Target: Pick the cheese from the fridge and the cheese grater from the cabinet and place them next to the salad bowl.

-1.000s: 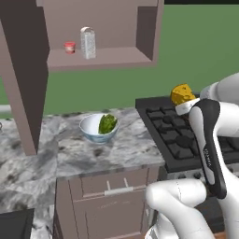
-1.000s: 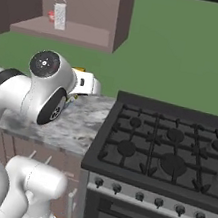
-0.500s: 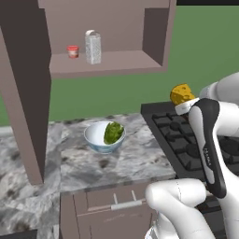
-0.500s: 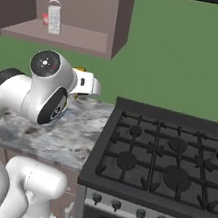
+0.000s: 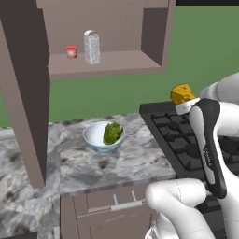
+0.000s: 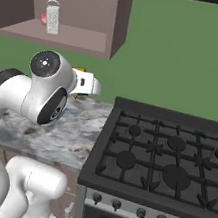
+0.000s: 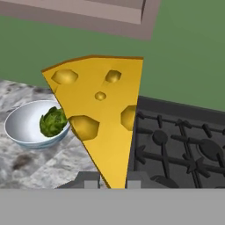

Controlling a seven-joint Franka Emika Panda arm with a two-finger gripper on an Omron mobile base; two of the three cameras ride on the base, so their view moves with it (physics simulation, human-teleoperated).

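The cheese (image 7: 103, 127) is a yellow-orange wedge with round holes, and my tool (image 7: 112, 181) pinches its narrow point, holding it in the air above the stove's (image 5: 186, 144) edge. The salad bowl (image 5: 103, 137) stands on the marble counter (image 5: 126, 161). The cheese grater (image 5: 91, 47) stands upright beside a red jar (image 5: 71, 52) in the open cabinet (image 5: 154, 37)

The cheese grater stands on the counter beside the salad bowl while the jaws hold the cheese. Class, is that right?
Not quite. The cheese grater stands on the cabinet shelf next to a small red jar, as the left base view shows. The salad bowl sits on the counter, and the jaws do hold the cheese.
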